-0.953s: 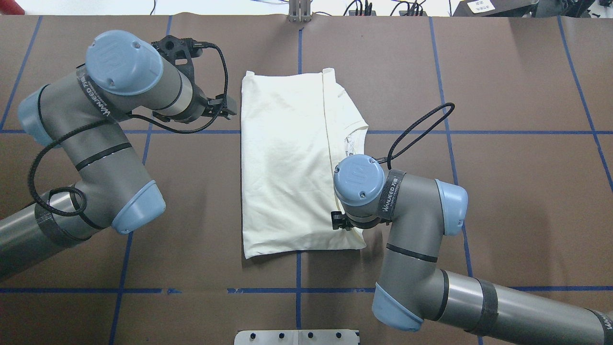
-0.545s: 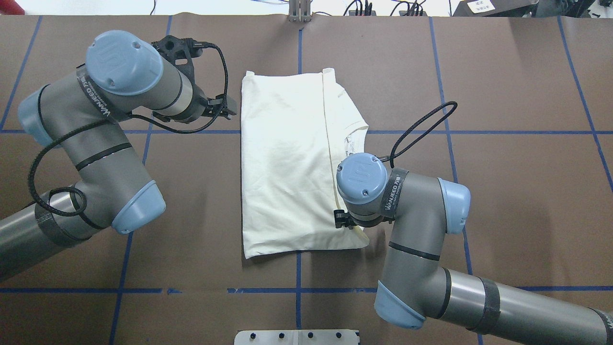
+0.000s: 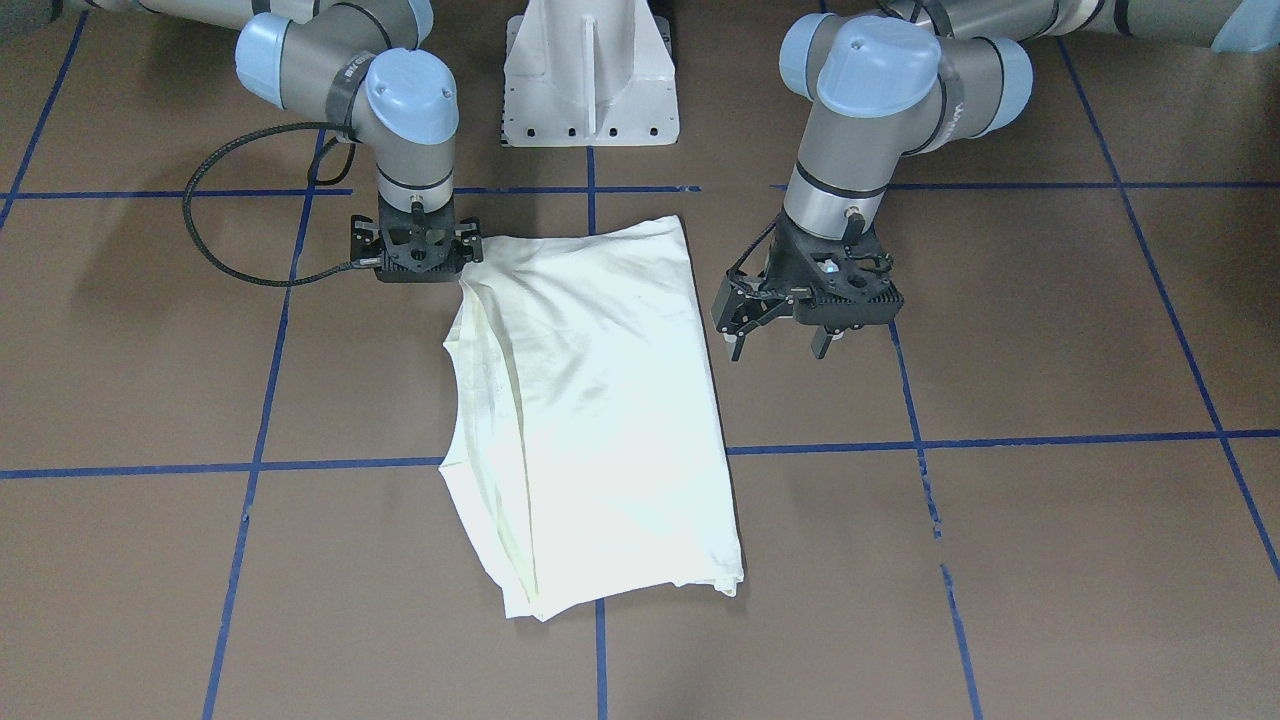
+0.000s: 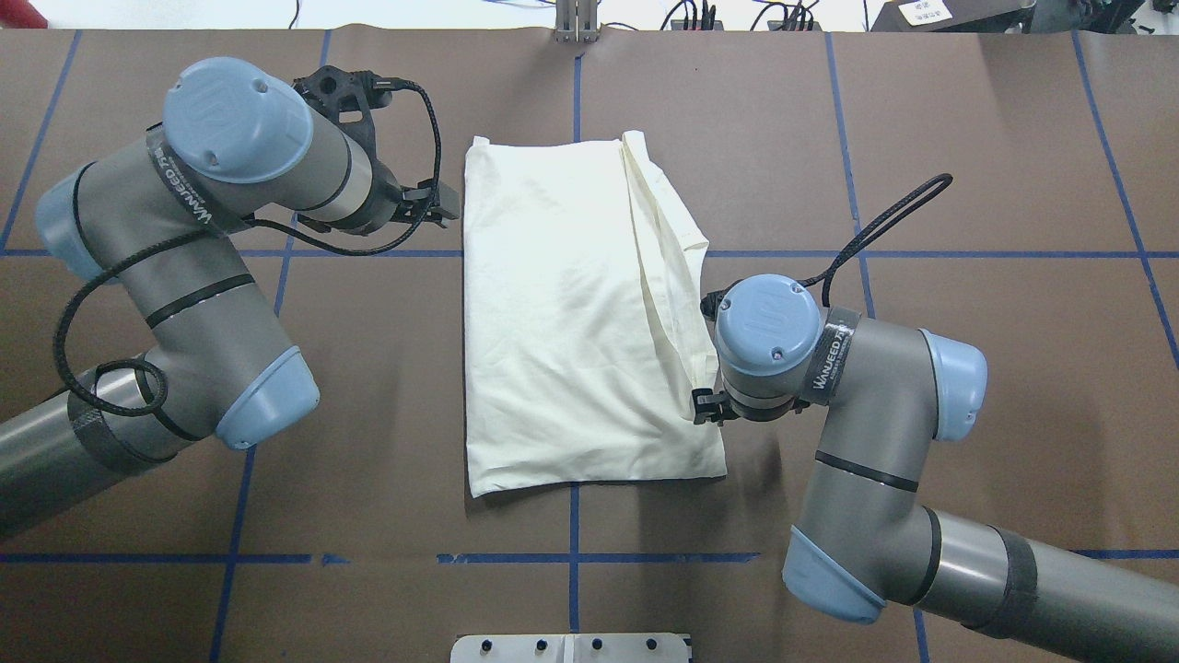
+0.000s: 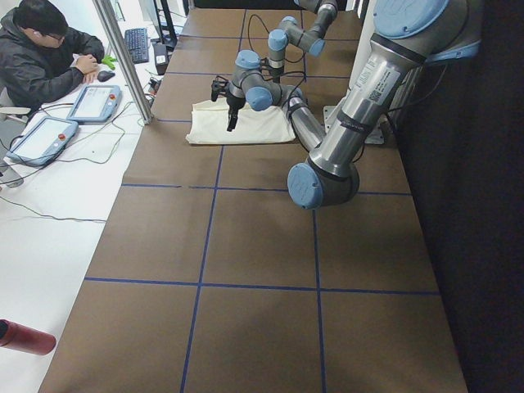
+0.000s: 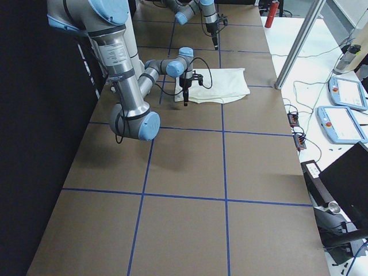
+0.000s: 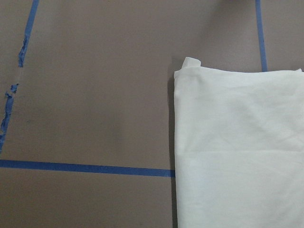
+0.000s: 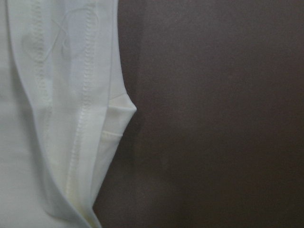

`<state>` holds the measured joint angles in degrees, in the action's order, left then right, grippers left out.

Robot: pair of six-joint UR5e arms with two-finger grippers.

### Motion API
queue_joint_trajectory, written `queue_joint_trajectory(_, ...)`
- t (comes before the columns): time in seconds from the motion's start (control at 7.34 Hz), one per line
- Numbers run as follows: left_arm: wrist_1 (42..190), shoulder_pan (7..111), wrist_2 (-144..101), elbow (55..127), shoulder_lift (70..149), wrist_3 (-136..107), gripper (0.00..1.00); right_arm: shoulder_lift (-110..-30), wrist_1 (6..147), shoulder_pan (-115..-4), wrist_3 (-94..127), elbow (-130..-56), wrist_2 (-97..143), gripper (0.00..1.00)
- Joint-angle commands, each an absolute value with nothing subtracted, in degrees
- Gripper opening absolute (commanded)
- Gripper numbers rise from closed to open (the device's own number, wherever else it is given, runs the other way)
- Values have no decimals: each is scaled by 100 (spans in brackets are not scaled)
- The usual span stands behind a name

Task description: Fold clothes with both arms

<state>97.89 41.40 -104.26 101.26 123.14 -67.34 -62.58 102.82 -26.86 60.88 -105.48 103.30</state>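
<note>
Your brown worktop (image 4: pixel 967 138) carries the cream T-shirt (image 4: pixel 562 322), folded lengthwise at centre. Right end effector (image 3: pixel 462 262): at the shirt's edge, jaws apart, holding nothing. Left end effector (image 3: pixel 778 348): beside the shirt, jaws apart, holding nothing.

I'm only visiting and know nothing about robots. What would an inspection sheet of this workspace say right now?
Surface: brown table gridded with blue tape.
Job's things: cream shirt lies partly folded, plain side up.
Clutter: nothing seen on the table.
Grippers: left gripper open, beside the shirt, apart from it; right gripper at the shirt's edge, open and empty.
Cables: black cable loops off the right arm.
Surroundings: person seated at a side desk with tablets.
</note>
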Motion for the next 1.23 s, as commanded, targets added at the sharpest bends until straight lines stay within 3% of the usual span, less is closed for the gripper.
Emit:
queue_joint_trajectory(0.0, 9791, 4140, -10433, 10134, 12305, -6715, 100, -5777, 10240, -2987, 5899, -10321, 10433, 100)
queue_joint_trajectory(0.41, 9791, 4148, -10433, 10125, 12296, -6662, 100, -4565, 10152, -3374, 5442, -8636, 10424, 100)
queue_joint_trajectory(0.68, 9957, 4140, -10441, 10142, 12208, -6714, 100, -4526, 10073, -3542, 5317, -8665, 10833, 100)
queue_joint_trajectory(1.09, 11097, 3704, -11356, 10370, 11507, -9384, 100, -5069, 9791, -3586, 5423, -9708, 11319, 100)
